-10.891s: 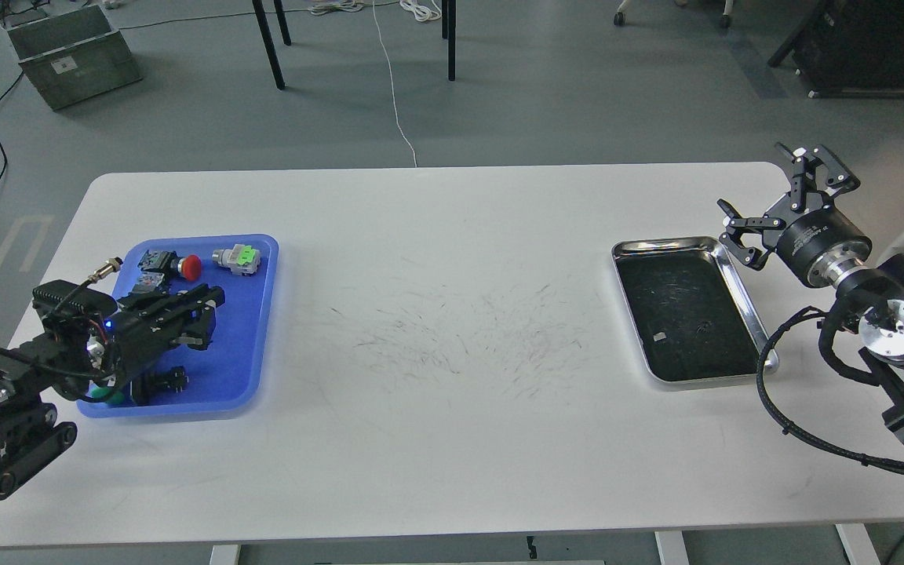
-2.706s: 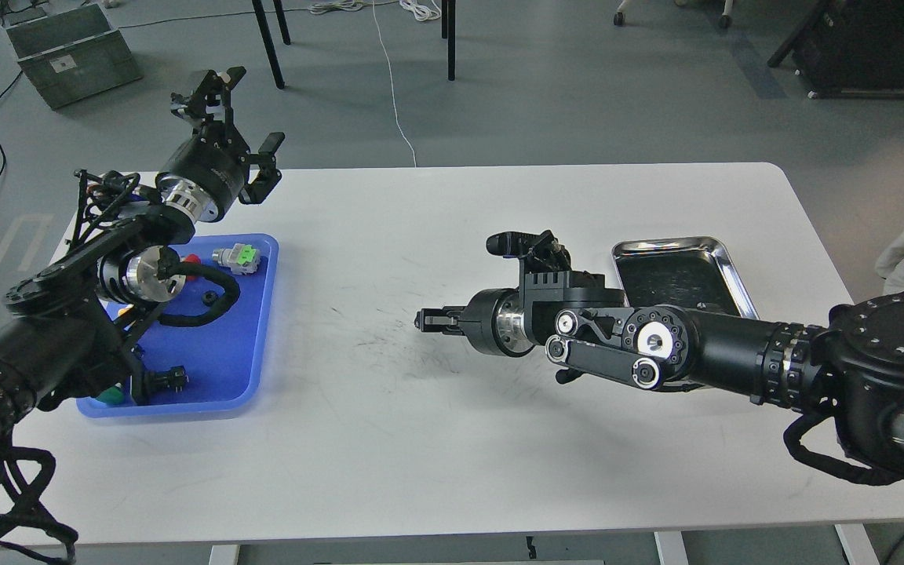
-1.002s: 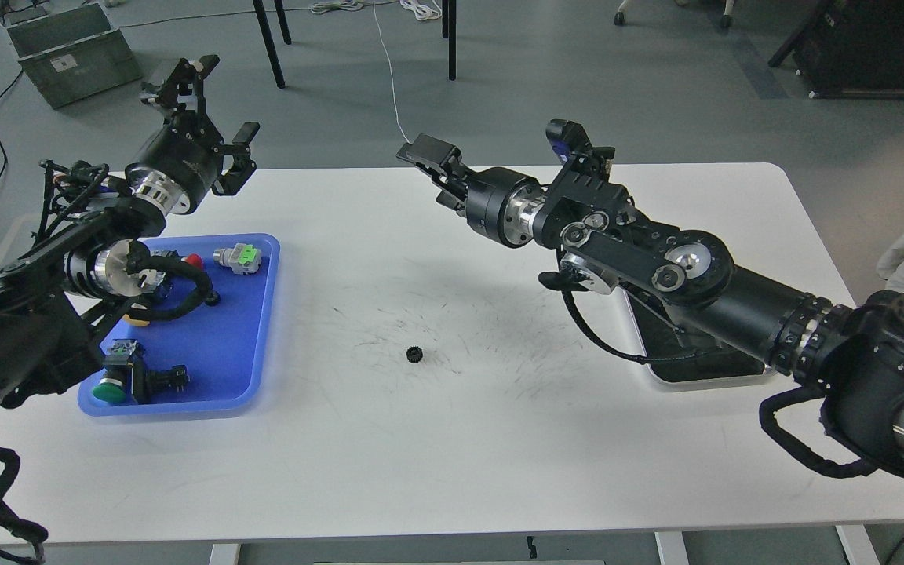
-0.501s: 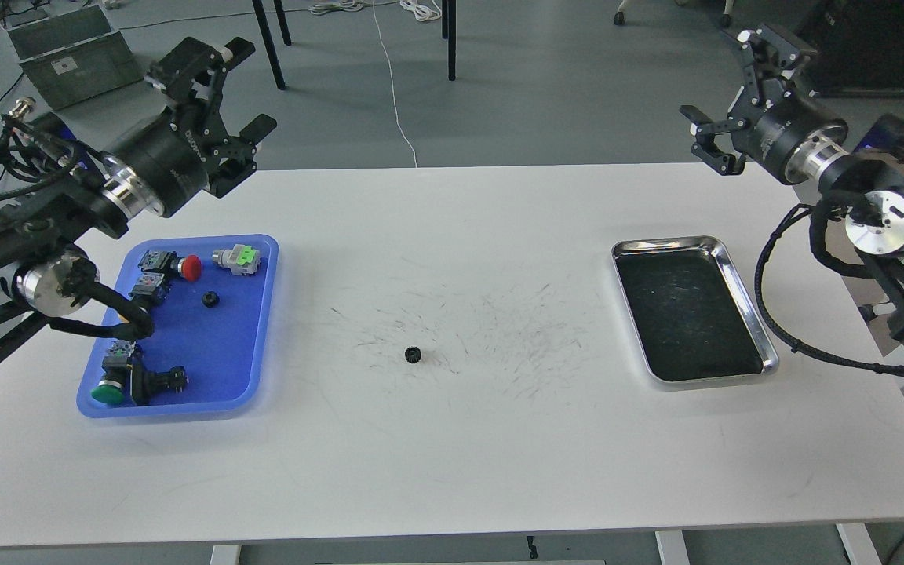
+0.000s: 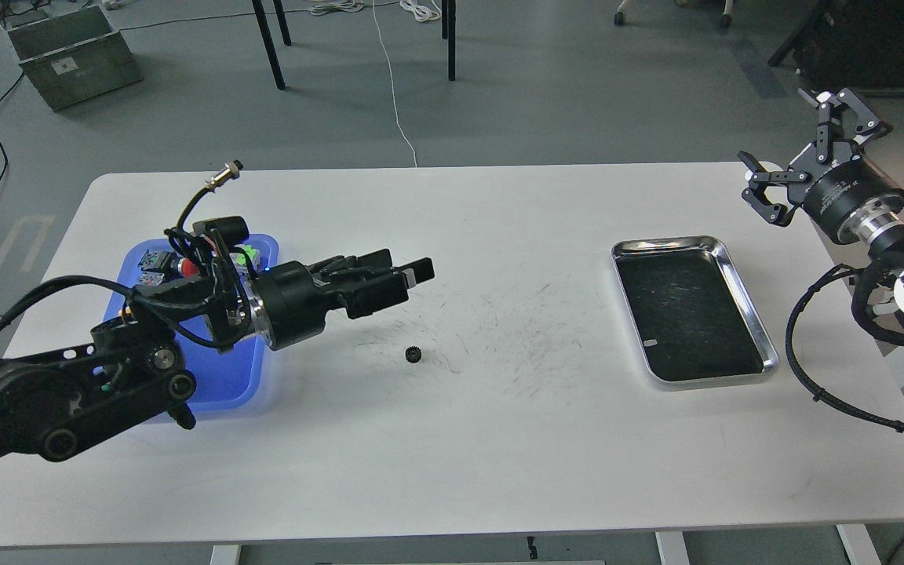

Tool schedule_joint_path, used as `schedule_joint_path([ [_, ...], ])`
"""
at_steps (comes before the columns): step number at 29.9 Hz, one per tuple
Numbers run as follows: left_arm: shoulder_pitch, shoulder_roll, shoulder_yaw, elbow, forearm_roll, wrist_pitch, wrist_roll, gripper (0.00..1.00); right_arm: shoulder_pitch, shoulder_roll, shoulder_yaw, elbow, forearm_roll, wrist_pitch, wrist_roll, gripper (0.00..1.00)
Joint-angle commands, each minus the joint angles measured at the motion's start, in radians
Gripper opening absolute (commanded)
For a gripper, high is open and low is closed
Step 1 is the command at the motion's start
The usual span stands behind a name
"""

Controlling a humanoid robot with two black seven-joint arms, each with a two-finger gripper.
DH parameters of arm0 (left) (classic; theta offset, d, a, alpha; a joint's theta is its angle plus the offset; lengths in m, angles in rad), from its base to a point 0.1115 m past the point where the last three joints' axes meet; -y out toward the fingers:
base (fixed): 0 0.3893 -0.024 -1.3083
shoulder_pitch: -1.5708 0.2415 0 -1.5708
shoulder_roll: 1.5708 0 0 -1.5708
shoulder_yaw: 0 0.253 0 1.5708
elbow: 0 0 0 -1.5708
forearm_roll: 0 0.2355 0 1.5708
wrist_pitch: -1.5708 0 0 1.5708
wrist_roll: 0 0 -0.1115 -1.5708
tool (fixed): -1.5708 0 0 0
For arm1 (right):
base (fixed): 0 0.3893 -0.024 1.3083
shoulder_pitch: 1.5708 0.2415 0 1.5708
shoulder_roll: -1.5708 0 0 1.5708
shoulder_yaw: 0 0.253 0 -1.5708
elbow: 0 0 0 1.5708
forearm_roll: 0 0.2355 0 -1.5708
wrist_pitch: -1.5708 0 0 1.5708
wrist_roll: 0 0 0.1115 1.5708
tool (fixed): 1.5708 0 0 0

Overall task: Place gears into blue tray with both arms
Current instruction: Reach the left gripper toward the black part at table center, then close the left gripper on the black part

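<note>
One small black gear [image 5: 413,355] lies on the white table, right of the blue tray [image 5: 226,378]. My left arm stretches over that tray and hides most of it. My left gripper [image 5: 413,271] hovers well above and slightly behind the gear, fingers apart, holding nothing. My right gripper [image 5: 799,145] is raised past the table's far right corner, jaws spread wide and empty. Any gear inside the tray is hidden behind the arm.
A shiny steel tray [image 5: 744,292] with a black inside sits at the right and holds only a tiny pale speck. A red button [image 5: 184,267] and a grey-and-green connector [image 5: 245,254] peek out at the blue tray's far end. The table centre is scuffed.
My left arm has risen and reached across the blue tray toward the gear. My right gripper has risen a little and shifted slightly. The gear is now on the table, where it was not before.
</note>
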Motion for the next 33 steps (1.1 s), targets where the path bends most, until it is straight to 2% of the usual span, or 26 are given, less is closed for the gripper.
schedule_joint_path([
  [1,0.035,-0.092,0.0,0.086,0.262,0.036,0.021,0.98,-0.008,0.006,-0.013,-0.027,0.004,-0.005,0.0,0.95],
  [5,0.058,-0.152,-0.001,0.171,0.478,0.076,0.048,0.97,-0.011,0.012,-0.016,-0.032,0.004,-0.005,0.0,0.95],
  [12,0.074,-0.257,0.0,0.336,0.676,0.163,0.048,0.96,-0.019,0.015,-0.021,-0.033,0.0,-0.002,0.0,0.96],
  [19,0.094,-0.281,0.002,0.398,0.683,0.166,0.048,0.93,-0.028,0.03,-0.064,-0.049,-0.004,0.001,0.014,0.96],
  [29,0.109,-0.289,0.015,0.451,0.683,0.166,0.048,0.82,-0.025,0.03,-0.067,-0.046,-0.004,-0.003,0.016,0.96],
  [33,0.12,-0.292,0.015,0.468,0.683,0.166,0.048,0.74,-0.019,0.032,-0.067,-0.043,-0.004,-0.003,0.016,0.96],
])
